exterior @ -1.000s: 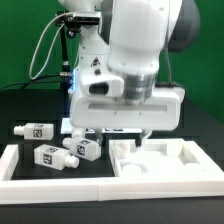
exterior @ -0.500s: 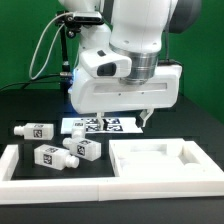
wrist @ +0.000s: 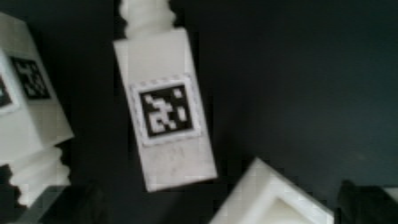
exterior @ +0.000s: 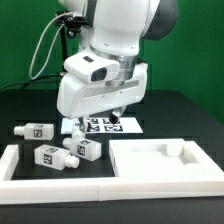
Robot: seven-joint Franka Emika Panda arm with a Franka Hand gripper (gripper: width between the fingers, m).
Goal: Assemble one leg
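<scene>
Four legs lie on the black table at the exterior view's left: two (exterior: 35,130) farther back and two (exterior: 85,149) nearer the front, each a stubby white block with a black-and-white tag. My gripper (exterior: 105,117) hangs above the table behind them, over the marker board (exterior: 107,126). In the wrist view a leg (wrist: 164,110) lies lengthwise with its peg end away from my gripper (wrist: 205,205). A second leg (wrist: 22,90) lies beside it. The dark fingertips (wrist: 32,200) stand wide apart with nothing between them.
The large flat white panel (exterior: 160,160) with a raised rim lies at the exterior view's right. A white frame (exterior: 100,190) runs along the front. A white corner (wrist: 267,195) shows near my fingers in the wrist view. Cables hang behind the arm.
The arm has swung from above the panel toward the exterior view's left. The marker board and the whole panel now show. The legs have not moved.
</scene>
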